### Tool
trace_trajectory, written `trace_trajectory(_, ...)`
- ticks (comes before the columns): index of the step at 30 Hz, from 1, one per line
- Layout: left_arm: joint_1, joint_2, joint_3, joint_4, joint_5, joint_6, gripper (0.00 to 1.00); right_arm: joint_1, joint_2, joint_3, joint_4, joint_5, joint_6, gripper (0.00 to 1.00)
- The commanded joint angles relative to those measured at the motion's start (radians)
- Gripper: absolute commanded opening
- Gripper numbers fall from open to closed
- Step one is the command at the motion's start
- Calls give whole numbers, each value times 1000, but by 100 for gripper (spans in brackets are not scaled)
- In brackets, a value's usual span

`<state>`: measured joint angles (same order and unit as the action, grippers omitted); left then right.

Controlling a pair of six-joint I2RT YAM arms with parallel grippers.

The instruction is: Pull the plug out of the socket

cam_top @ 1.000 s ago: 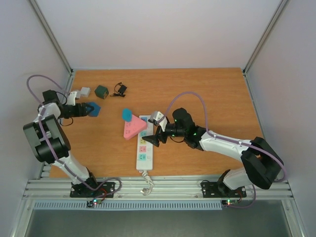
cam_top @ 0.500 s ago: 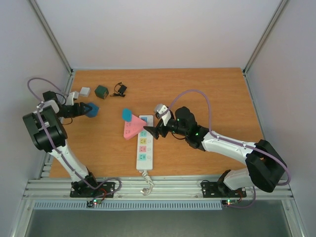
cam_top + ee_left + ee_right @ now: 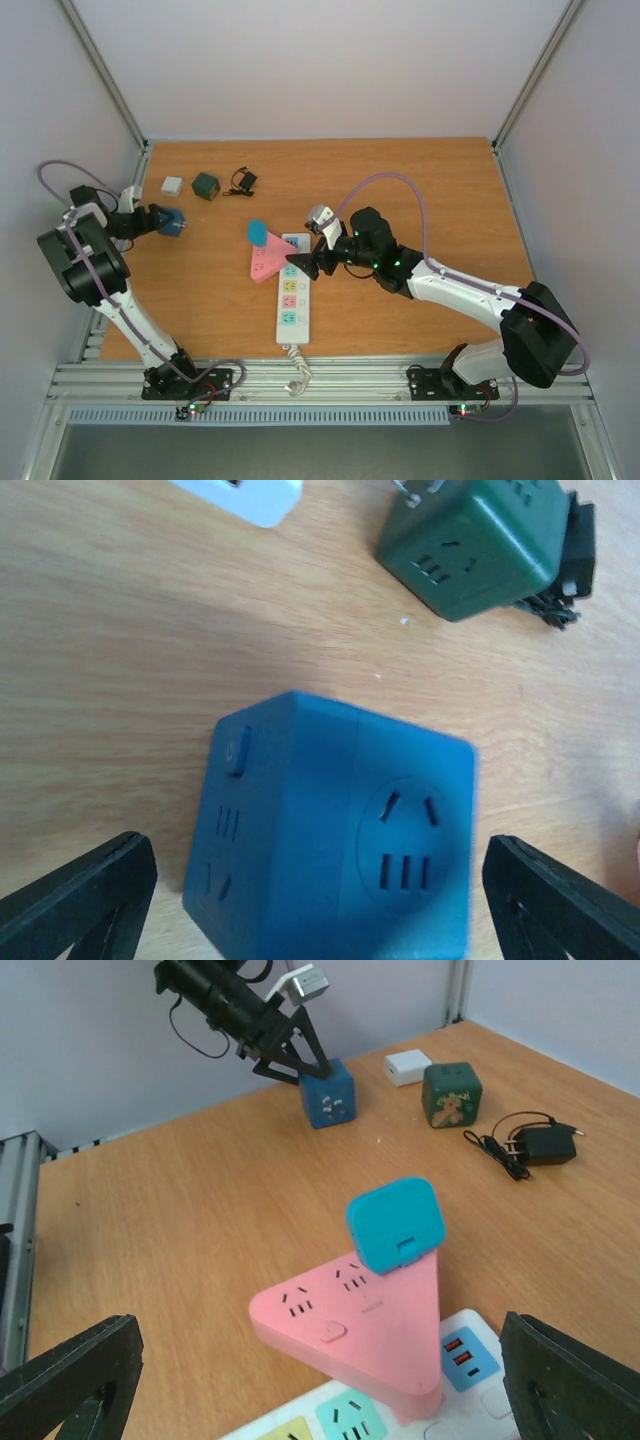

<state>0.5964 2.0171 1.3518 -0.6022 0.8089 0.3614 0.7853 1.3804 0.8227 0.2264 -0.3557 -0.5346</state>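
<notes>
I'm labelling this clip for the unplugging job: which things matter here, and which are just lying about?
Job: white power strip; pink triangular adapter seated on it; teal plug on the adapter; right pincer, open beside them.
Lying about: blue cube socket, green cube socket, small white adapter, black charger.

socket [image 3: 288, 318]: white, pastel outlet faces
triangle plug [image 3: 266, 264]: pink
small adapter [image 3: 257, 232]: teal
left cube [image 3: 330, 830]: blue
far cube [image 3: 475, 540]: dark green
charger [image 3: 243, 181]: black
table [image 3: 400, 180]: orange wood grain

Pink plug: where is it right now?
In the top view the pink plug sits mid-table on the far end of the power strip, a teal adapter on its far corner, the right gripper beside it.
</notes>
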Motion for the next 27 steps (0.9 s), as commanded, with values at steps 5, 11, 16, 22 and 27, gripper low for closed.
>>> trace_trajectory(5,9,-39,18,57,-105,-12,100,-22,40,84,-95,-109,56,99)
trace_trajectory(11,-3,-155,-12,65,-151,43,100,-47,80,115,-110,-142,54,99)
trace_trajectory(16,-54,-264,-58,75,-227,102,100,-80,141,162,-133,-196,74,99)
trace_trajectory(22,-101,-410,-135,140,-183,101,100,-107,216,229,-172,-268,127,92)
trace_trajectory(27,-159,-504,-151,138,-197,48,100,-112,296,282,-215,-327,166,75)
